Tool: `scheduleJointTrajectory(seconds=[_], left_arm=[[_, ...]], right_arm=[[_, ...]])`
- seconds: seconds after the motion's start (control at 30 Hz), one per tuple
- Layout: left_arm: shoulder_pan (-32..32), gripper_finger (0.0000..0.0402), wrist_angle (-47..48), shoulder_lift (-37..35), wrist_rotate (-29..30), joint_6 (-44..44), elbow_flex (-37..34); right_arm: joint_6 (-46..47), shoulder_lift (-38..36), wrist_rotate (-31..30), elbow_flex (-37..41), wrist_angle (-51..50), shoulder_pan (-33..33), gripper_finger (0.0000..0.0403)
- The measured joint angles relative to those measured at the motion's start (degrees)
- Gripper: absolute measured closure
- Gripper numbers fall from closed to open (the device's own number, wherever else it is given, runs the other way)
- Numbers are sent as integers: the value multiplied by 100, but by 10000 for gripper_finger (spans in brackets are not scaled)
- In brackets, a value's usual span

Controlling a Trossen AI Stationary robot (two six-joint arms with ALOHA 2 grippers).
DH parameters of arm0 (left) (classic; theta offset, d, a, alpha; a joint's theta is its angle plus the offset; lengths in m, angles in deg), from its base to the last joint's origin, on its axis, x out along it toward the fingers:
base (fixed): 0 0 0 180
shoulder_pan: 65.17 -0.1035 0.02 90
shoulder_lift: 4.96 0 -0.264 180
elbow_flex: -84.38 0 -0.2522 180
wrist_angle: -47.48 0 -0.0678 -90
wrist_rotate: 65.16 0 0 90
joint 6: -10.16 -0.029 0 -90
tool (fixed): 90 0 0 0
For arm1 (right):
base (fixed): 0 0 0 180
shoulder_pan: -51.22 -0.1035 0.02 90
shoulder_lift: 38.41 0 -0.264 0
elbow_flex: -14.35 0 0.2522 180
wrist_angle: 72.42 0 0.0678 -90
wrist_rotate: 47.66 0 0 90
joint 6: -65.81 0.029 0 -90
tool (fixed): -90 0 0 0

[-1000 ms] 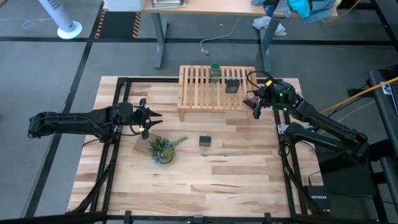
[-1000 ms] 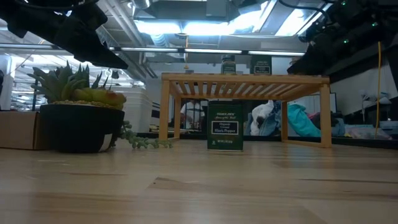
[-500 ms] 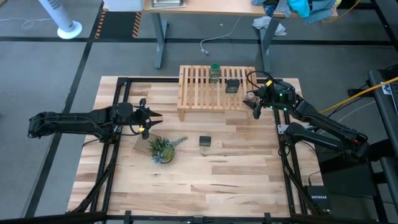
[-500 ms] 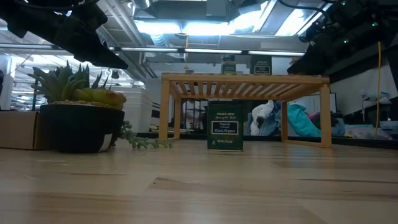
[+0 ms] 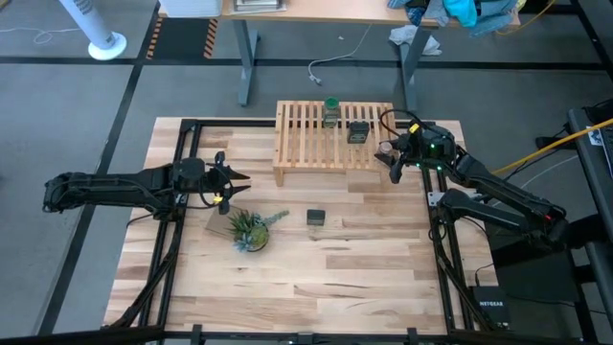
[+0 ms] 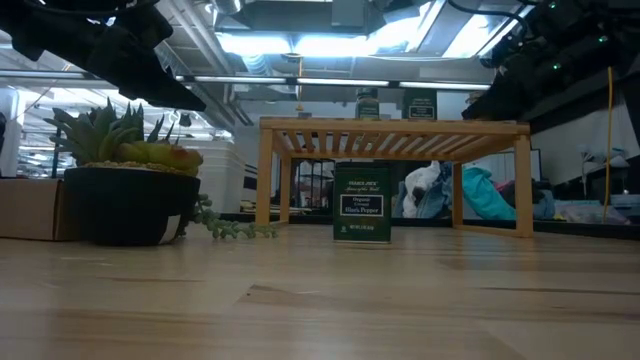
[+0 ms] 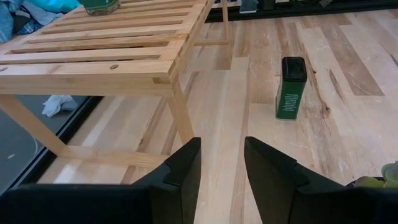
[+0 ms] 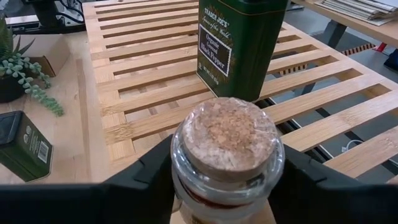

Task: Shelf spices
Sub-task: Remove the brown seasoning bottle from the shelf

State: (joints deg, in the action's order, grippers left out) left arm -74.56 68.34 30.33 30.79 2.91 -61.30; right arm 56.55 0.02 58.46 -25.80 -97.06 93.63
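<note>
The light-wood slatted shelf [image 5: 333,136] stands at the table's far middle. A green-capped jar [image 5: 331,110] and a dark tin [image 5: 358,131] stand on its slats. A second dark tin [image 5: 316,218] stands upright on the tabletop in front of the shelf, and also shows in the low view [image 6: 361,203]. My right gripper [image 5: 388,153] is at the shelf's right end, shut on a tiny round cork-topped jar [image 8: 227,140]. My left gripper [image 7: 222,163] is open and hovers over the table left of the shelf's near left leg. My right gripper pinches the small glass jar by its round body just below the cork [image 8: 180,171], one finger [image 8: 140,183] on each side. The fingers come from the table's right, slanting down. The jar is upright; its base is hidden below the picture's edge.
A spiky plant in a dark pot [image 5: 249,230] stands near the left gripper, with a cardboard box [image 5: 218,222] beside it. The dark arm frames run along the table's left and right sides. Bare wood lies in front of the lone tin.
</note>
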Motion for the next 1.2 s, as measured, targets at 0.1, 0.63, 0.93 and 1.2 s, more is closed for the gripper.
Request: scheduleJointTrajectory(seconds=[0.1,0.63,0.93,1.2], left_arm=[[-2,286,0,0,0,0,0],[-2,286,-2,0,0,128,0],[-2,286,-2,0,0,167,0],[-2,286,-2,0,0,299,0]], right_arm=[[6,0,0,0,2,0,210],[504,-169,935,0,76,-17,210],[1168,-236,1348,0,86,-914,210],[1536,-211,-17,0,448,-2561,210]])
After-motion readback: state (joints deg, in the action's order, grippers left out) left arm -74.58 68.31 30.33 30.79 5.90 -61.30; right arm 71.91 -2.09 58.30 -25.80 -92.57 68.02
